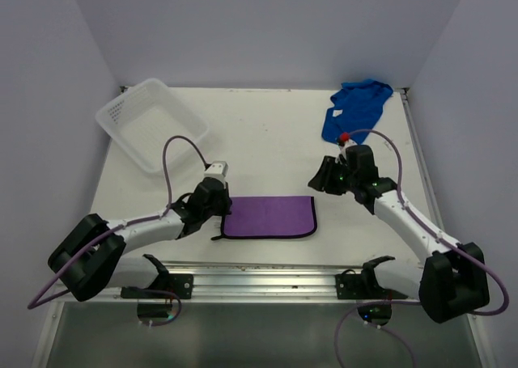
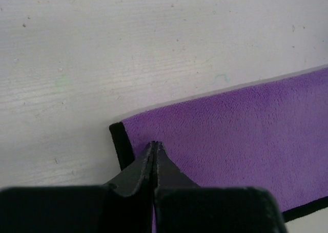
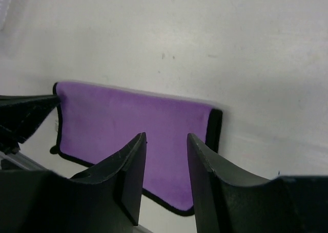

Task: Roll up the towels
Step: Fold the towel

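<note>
A purple towel [image 1: 271, 217] with black edging lies flat in a folded strip near the front middle of the table. My left gripper [image 1: 224, 214] is shut, its tips [image 2: 155, 143] resting over the strip's left end [image 2: 246, 125], just inside the black edge; nothing shows pinched between them. My right gripper [image 1: 320, 178] hangs open and empty above the table, a little behind and to the right of the strip's right end. In the right wrist view the purple towel [image 3: 128, 115] shows beyond its spread fingers [image 3: 166, 136]. The royal blue towel [image 1: 356, 107] lies crumpled at the back right.
A white plastic basket [image 1: 150, 125] sits tilted at the back left. White walls close the table on three sides. A metal rail [image 1: 259, 279] with the arm bases runs along the near edge.
</note>
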You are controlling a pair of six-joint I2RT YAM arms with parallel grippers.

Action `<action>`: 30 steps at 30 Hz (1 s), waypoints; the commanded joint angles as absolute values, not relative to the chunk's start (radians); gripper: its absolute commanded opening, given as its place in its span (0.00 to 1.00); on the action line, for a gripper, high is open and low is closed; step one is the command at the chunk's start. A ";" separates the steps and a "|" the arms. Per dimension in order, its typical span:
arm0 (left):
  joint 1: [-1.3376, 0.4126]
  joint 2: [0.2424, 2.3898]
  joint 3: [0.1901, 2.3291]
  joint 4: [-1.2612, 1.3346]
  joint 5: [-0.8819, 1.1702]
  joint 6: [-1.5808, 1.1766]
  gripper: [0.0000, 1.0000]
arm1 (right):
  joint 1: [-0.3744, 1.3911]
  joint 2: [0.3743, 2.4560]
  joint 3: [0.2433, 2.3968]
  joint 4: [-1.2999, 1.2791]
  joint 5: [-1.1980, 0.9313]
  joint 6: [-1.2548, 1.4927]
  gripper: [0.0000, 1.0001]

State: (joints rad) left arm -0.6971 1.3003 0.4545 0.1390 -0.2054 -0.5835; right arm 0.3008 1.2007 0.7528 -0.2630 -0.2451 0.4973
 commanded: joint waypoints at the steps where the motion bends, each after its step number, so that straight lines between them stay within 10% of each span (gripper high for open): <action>1: -0.699 1.252 0.477 0.155 -0.224 -0.589 0.00 | 0.301 1.128 0.648 -0.351 -0.238 0.564 0.41; 13: -0.698 1.115 0.508 0.089 -0.304 -0.549 0.46 | 0.301 0.982 0.446 -0.356 -0.278 0.644 0.46; 20: -0.693 1.078 0.526 0.034 -0.342 -0.566 0.96 | 0.301 1.014 0.373 -0.281 -0.321 0.687 0.47; 30: -0.670 1.057 0.580 -0.069 -0.387 -0.565 1.00 | 0.301 1.026 0.328 -0.204 -0.331 0.739 0.46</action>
State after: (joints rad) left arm -0.6800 1.0782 0.5312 -0.0284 -0.3378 -0.5629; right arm 0.3012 1.0103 0.3378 -0.2630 -0.3080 0.7055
